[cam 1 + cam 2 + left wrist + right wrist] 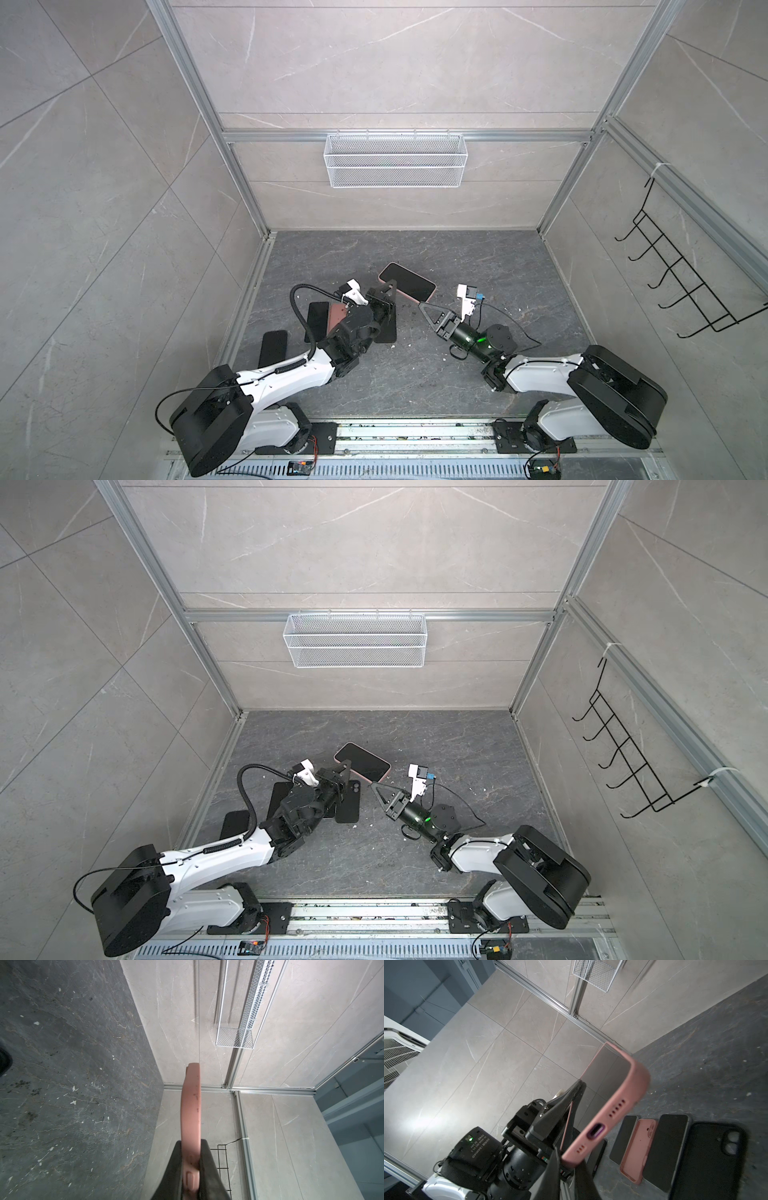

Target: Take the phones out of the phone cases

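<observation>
Left claw [190, 1147]: clamped on pink phone case [191, 1105] edge.
Right claw [569, 1158]: flanks case corner; grip unclear.
Right wrist alone: charging port [596, 1132].

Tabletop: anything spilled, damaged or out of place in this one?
White flecks are scattered across the dark tabletop, like crumbs or chips; they look like loose debris. Nothing looks damaged. The pink-cased phone is held off the surface, clamped in the left gripper.
</observation>
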### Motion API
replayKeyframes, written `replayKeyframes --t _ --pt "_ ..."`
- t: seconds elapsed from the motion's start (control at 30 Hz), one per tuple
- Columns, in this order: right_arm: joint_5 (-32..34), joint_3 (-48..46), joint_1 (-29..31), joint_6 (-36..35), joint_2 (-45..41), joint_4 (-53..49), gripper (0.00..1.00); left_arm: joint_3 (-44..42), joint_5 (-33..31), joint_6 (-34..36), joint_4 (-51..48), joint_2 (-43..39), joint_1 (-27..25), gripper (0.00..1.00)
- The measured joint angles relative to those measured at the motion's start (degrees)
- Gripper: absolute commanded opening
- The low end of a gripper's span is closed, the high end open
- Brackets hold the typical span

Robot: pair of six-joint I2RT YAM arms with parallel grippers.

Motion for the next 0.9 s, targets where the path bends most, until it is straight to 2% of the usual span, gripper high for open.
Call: replayKeyframes --t 0.27,0.47,0.7,0.83,0.9 --pt "2.25 0.81 0.00 -11.13 -5.51 -10.69 0.00 2.97 1.14 -0.68 -4.83 0.61 0.07 0.00" --pt "7.87 1.64 -0.33 -20.65 -5.07 -18.67 0.00 5.81 2.40 -1.70 -4.57 3.37 0.00 0.00" --pt "12.81 1.62 -0.87 -24.33 -1.92 -21.44 0.02 7.69 4.35 -2.08 -2.01 5.60 -1.46 0.00" --pt "11.56 -0.81 -1.40 -23.76 -4.33 -20.39 0.48 7.69 5.88 -1.27 -1.51 5.49 0.50 0.00" --pt "9.73 -2.62 -2.16 -22.32 -7.98 -21.73 0.62 7.69 8.00 0.66 -1.53 5.03 2.64 0.00"
